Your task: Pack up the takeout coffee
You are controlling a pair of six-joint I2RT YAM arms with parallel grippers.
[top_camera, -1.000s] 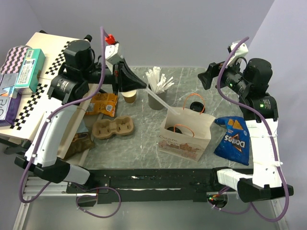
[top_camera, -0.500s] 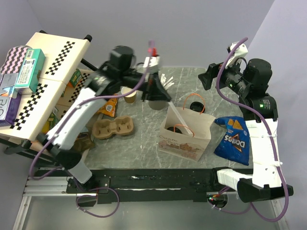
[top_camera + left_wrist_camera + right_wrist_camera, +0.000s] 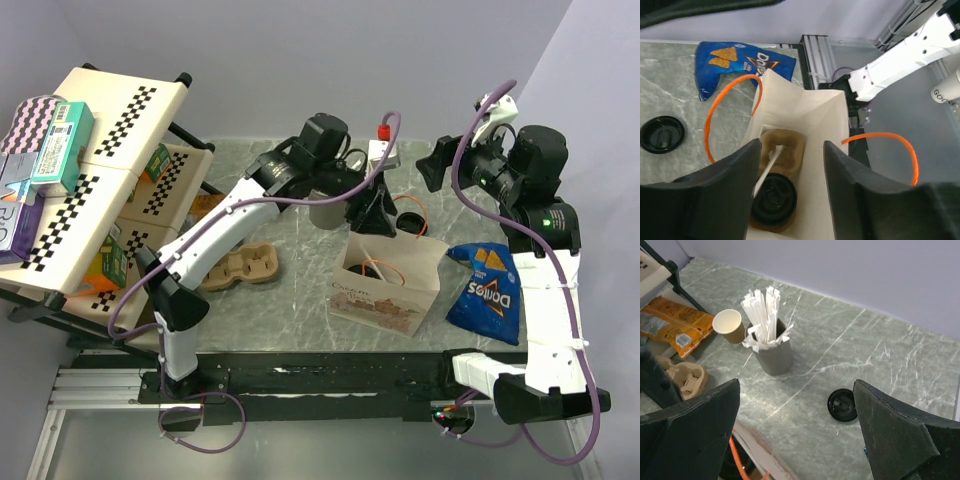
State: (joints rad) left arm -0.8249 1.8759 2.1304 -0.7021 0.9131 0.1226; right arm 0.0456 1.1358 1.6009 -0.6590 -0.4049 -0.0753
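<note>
Looking down from the left wrist, a takeout coffee cup with a black lid stands in a brown carrier at the bottom of the white paper bag. A white stick leans across them. My left gripper hovers open over the bag's mouth, holding nothing; from above it sits at the bag's far edge. An open, lidless kraft cup stands on the table next to the grey cup of sticks. A loose black lid lies on the marble. My right gripper is open, high above the table.
A blue Doritos bag lies right of the paper bag. A second empty cup carrier and an orange snack bag lie to the left. A shelf rack with boxes stands at the far left. The bag's orange handles stick up.
My left arm swung right from the grey cup to above the paper bag carrying a white stick, then opened; the stick now lies in the bag. The right arm held still.
</note>
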